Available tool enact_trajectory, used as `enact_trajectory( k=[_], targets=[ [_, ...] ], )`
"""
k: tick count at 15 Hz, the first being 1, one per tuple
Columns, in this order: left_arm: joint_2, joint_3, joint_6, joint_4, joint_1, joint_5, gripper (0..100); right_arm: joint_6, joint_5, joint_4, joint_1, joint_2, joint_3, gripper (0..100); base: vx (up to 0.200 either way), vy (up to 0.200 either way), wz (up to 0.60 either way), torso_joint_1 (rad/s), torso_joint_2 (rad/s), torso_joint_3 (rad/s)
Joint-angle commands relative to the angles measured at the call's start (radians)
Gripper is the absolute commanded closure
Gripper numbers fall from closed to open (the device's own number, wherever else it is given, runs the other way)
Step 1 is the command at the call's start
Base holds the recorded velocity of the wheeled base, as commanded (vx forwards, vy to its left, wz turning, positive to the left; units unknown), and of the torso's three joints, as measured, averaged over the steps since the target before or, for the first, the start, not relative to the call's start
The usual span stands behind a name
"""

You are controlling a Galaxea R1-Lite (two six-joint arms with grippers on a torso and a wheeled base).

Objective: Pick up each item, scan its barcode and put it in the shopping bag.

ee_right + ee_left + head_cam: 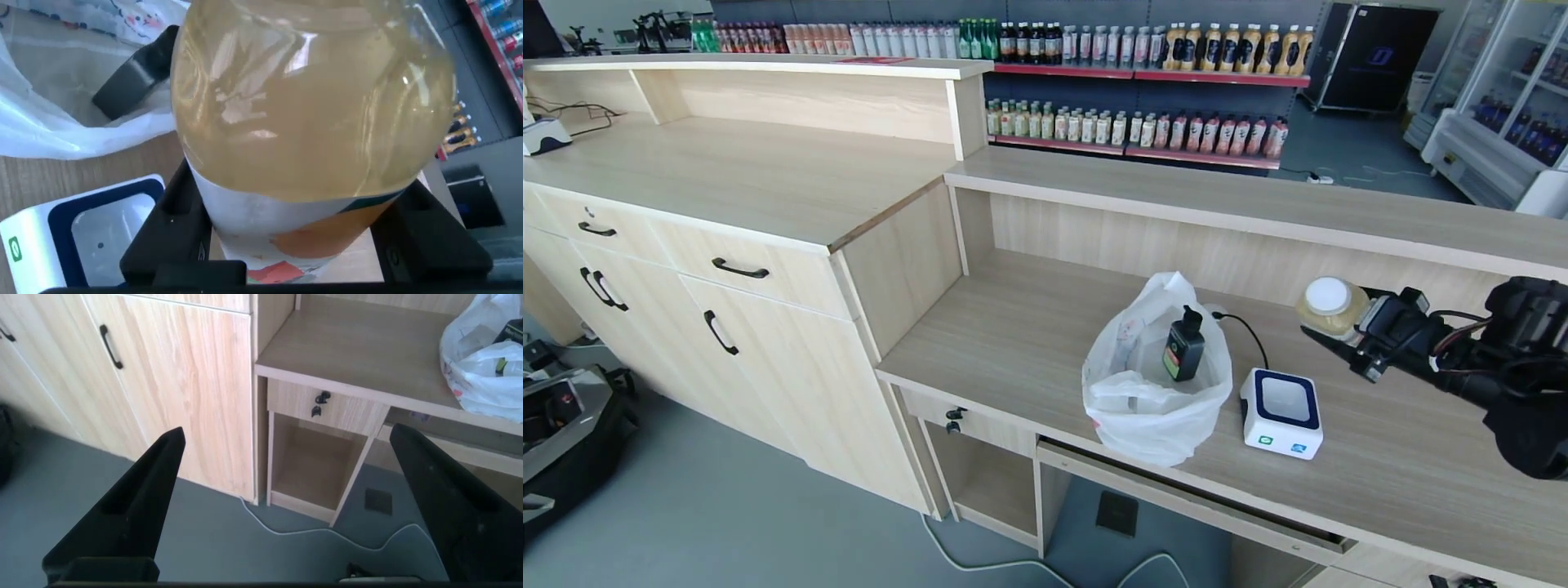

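Firmly gripped, jar between right gripper fingers, scanner lower to its left, bag farther left, left gripper spread wide, holding nothing.

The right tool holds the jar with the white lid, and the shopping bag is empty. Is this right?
Not quite. The right tool does hold the jar, but the shopping bag is not empty: the head view shows a dark bottle in it.

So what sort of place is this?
Probably a small shop's checkout: shelves of bottled drinks behind, a barcode scanner on the wooden counter, and a plastic shopping bag beside it.
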Motion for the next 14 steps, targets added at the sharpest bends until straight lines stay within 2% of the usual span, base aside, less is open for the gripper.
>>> enact_trajectory(
  k=[1,7,14],
  targets=[
    [0.0,0.002,0.0,0.0,0.0,0.0,0,-0.009,0.019,-0.002,-0.011,0.05,-0.004,100,0.0,0.0,0.0,0.0,0.0,0.0],
    [0.0,0.0,0.0,0.0,0.0,0.0,0,-0.062,0.18,-0.047,-0.041,0.11,-0.009,100,0.0,0.0,0.0,0.0,0.0,0.0],
    [0.0,0.0,0.0,0.0,0.0,0.001,0,-0.159,0.26,-0.036,-0.133,0.144,0.008,100,0.0,0.0,0.0,0.0,0.0,0.0]
  ],
)
